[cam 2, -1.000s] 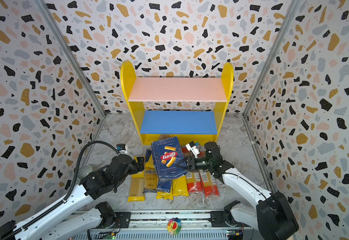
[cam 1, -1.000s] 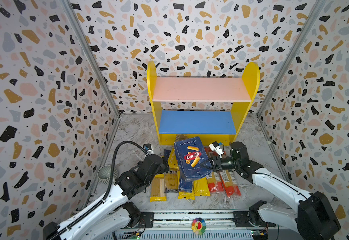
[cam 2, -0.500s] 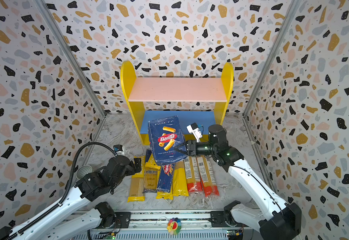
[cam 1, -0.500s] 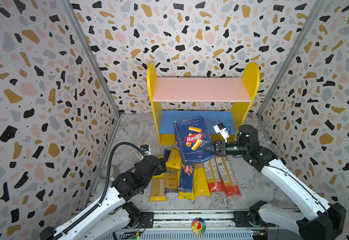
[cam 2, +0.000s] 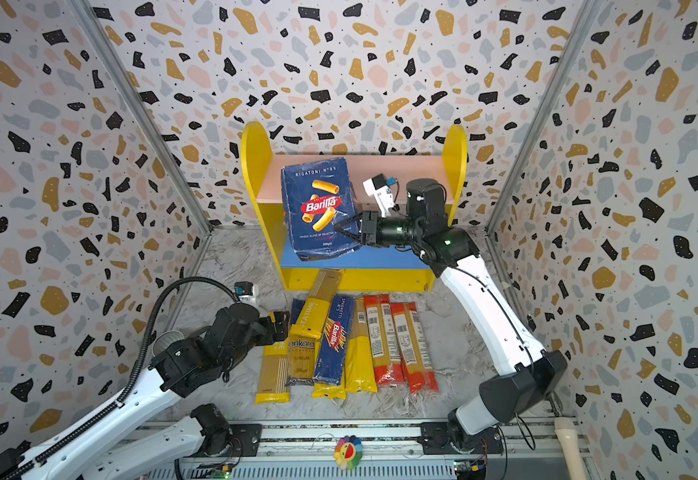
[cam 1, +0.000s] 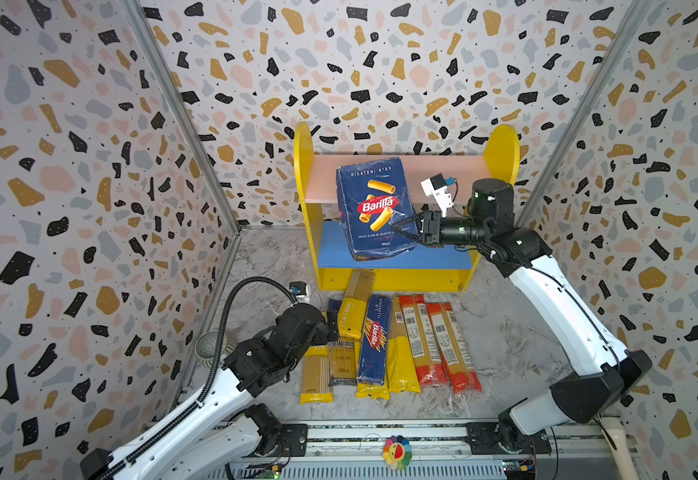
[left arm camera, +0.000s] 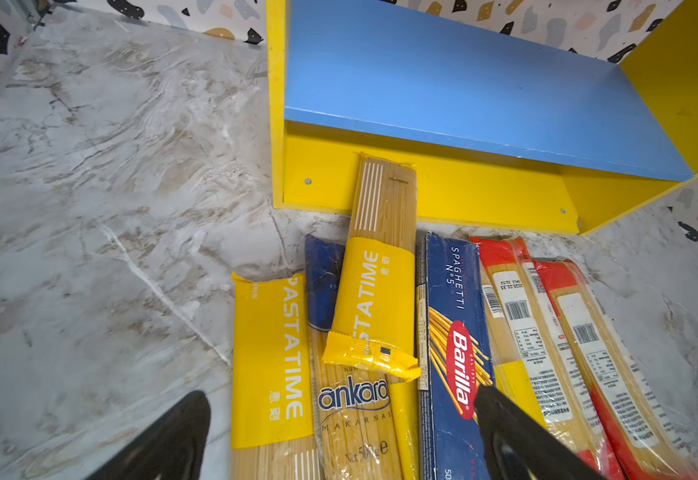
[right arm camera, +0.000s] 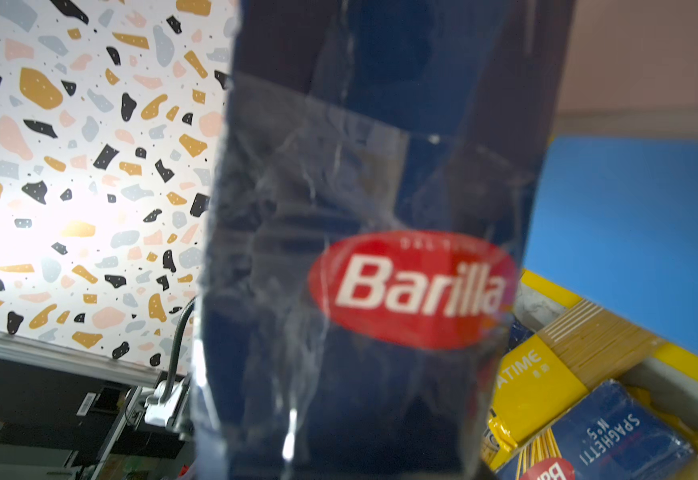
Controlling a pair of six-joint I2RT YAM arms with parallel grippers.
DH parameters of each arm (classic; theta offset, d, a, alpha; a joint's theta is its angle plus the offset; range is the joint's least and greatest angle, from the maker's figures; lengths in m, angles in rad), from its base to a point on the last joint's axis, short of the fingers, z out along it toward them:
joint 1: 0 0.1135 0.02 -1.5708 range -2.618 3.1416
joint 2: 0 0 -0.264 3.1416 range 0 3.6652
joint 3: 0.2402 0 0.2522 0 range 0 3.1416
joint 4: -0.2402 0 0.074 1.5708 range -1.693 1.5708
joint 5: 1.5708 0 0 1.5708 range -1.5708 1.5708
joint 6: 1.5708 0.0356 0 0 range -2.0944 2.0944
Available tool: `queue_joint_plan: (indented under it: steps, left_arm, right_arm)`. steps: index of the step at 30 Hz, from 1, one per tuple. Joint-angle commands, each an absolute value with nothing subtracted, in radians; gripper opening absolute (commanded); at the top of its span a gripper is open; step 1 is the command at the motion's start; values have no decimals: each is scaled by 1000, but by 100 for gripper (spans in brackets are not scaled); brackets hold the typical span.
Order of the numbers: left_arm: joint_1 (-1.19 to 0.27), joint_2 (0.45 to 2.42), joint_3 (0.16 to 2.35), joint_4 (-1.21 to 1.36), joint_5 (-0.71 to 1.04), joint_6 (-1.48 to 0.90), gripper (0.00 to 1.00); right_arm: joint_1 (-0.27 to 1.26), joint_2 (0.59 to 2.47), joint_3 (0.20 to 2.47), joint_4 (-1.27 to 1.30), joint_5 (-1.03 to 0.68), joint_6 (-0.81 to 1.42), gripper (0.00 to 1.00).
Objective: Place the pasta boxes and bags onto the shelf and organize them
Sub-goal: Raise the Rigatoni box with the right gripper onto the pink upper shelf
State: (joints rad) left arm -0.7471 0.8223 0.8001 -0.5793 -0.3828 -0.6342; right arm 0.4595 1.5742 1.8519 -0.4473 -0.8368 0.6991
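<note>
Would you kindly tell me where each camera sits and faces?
Both top views: high above the base, looking down at the yellow two-tier shelf; both arms show.
Left wrist: low over slim spaghetti packets, facing the shelf; open left pincer shows.
Right wrist: close against the wide dark blue Barilla carton; right pincer hidden.
Wrist views share: narrow dark blue spaghetti carton.

Robot lab test cell, not a real shop or kitchen. Toy-coloured shelf stands at the back of a boxed-in desk covered in marble-print sheet. Terrazzo-print panels rise behind the shelf and on both sides of it, joined by bare aluminium corner posts. Opposite the shelf, along the desk's front edge, a metal rail carries two white-and-black arms: left arm with corrugated cable conduit, and right arm. Flower-shaped colour marker sits on the rail. Beyond a panel's edge in the right wrist view is dark gear, too blurred to identify.
</note>
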Motion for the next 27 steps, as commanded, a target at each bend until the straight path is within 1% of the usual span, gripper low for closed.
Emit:
queue_joint_plan:
  steps: [1,4,7,10,16,21,24,27]
  left_arm:
    - [-745,839,835,-540,-350,-591,99]
    - [-744,852,848,-528,-331,-586,100]
    - [-745,865,863,-512,-315,-581,100]
    - [-744,880,874,-503,-301,-579,100]
    - [-745,879,873,-502,-290,-568,100]
    - [-745,884,867,-488,-283,-563,99]
    - [-744,893,864,-477,-276,-563,99]
    - [-744,903,865,-474,-276,-563,100]
  right_arm:
    - [431,1635,2104,-367,-846,685,23]
    - [411,1749,2305,-358,-837,735,23]
    - [382,1863,2470,-262,-864,852,24]
    - [351,1957,2565,-173,-884,954,24]
    - [331,2006,2563,-154,-853,960,24]
    - [331,2008,2556,-194,-825,925,27]
    - [331,2016,2551,-206,-830,923,30]
    - [340,2020,2547,-212,-830,921,30]
